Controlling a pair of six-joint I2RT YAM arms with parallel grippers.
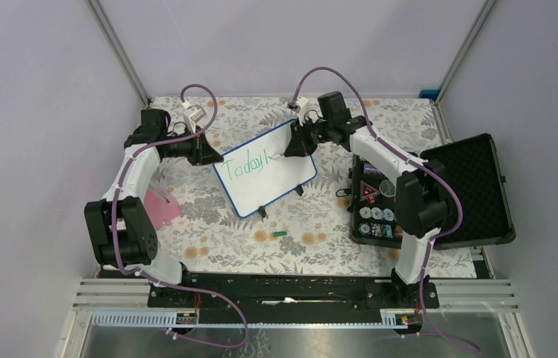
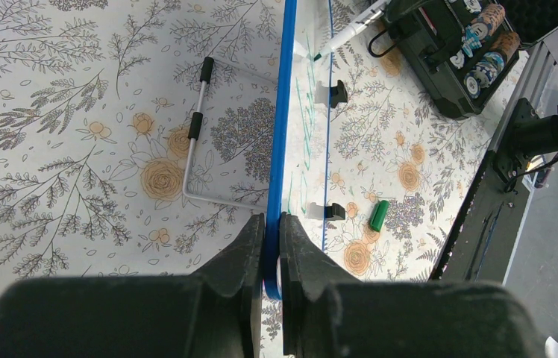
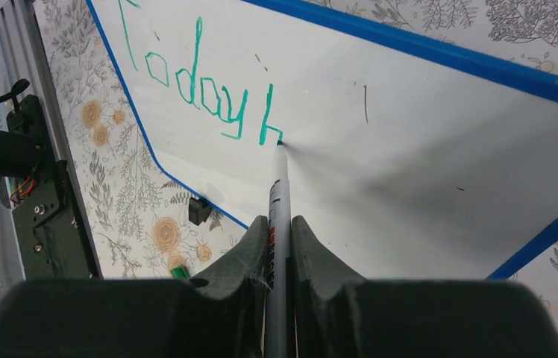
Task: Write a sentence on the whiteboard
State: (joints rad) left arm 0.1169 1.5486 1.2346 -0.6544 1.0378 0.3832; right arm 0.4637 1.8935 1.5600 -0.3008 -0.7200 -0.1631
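Observation:
A blue-framed whiteboard (image 1: pixel 280 183) stands tilted on the floral table, with green writing "Today" and one further stroke (image 3: pixel 265 119). My left gripper (image 1: pixel 209 153) is shut on the board's blue edge (image 2: pixel 274 224) at its upper left corner. My right gripper (image 1: pixel 298 145) is shut on a grey marker (image 3: pixel 278 201) with its green tip touching the board just after the last stroke. The marker also shows in the left wrist view (image 2: pixel 347 33). The board fills the right wrist view (image 3: pixel 410 149).
A green marker cap (image 1: pixel 280 234) lies on the table in front of the board, also in the left wrist view (image 2: pixel 378 215). An open black case (image 1: pixel 477 186) with small items stands at the right. A pink cloth (image 1: pixel 160 209) lies at the left. The board's wire stand (image 2: pixel 195 149) rests behind it.

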